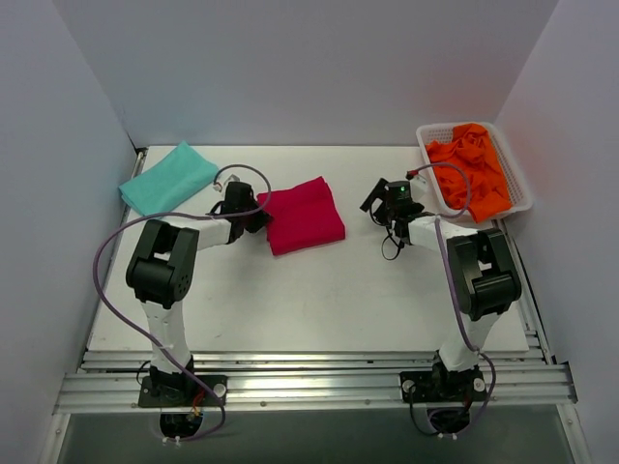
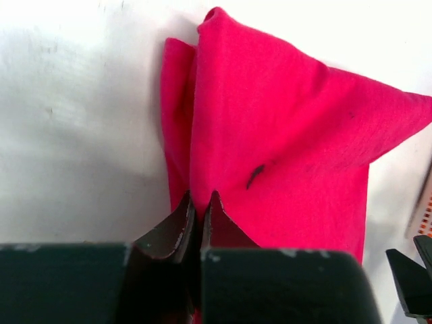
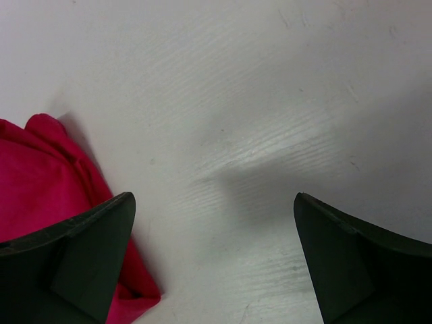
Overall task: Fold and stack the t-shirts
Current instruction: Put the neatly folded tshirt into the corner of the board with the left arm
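Note:
The crimson red t-shirt (image 1: 305, 215) lies folded in the middle of the table. My left gripper (image 1: 255, 215) is at its left edge. In the left wrist view the jaws (image 2: 200, 200) are closed on a fold of the red cloth (image 2: 290, 135). My right gripper (image 1: 377, 200) is open and empty over bare table just right of the red shirt. In the right wrist view its fingers (image 3: 101, 236) stand wide apart with the red shirt's corner (image 3: 40, 182) by the left one. A folded teal t-shirt (image 1: 166, 179) lies at the far left. Crumpled orange t-shirts (image 1: 472, 166) fill a basket.
The white basket (image 1: 517, 184) stands at the far right corner of the white table (image 1: 319, 300). White walls close in the left, back and right sides. Purple cables loop off both arms.

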Controlling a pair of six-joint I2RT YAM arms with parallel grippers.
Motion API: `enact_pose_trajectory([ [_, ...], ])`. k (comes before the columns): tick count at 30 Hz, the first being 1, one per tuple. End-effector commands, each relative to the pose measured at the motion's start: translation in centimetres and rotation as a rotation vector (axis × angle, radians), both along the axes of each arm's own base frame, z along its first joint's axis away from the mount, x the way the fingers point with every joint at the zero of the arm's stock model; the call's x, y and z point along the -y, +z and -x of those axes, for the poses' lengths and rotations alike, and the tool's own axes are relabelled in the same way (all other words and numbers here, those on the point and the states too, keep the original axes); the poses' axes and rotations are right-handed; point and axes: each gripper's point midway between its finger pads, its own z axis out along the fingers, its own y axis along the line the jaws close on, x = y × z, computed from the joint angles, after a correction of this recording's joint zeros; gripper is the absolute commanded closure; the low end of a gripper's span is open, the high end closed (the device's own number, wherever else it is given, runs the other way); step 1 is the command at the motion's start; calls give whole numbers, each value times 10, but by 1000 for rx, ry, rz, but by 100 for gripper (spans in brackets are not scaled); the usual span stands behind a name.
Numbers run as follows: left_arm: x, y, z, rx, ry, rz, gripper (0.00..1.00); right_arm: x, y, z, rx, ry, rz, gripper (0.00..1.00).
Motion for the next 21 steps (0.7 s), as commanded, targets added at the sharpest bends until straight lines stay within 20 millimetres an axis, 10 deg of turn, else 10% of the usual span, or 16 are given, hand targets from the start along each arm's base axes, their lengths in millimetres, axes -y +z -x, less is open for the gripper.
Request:
enact_pose_trajectory([
  [1, -21, 25, -19, 27, -5, -132, 98, 1, 18, -3, 50, -1, -40, 0],
  [10, -77, 103, -72, 103, -18, -283, 98, -4, 24, -3, 70, 23, -80, 0],
  [21, -146, 139, -118, 107, 12, -336, 98, -12, 20, -4, 70, 49, -111, 0],
])
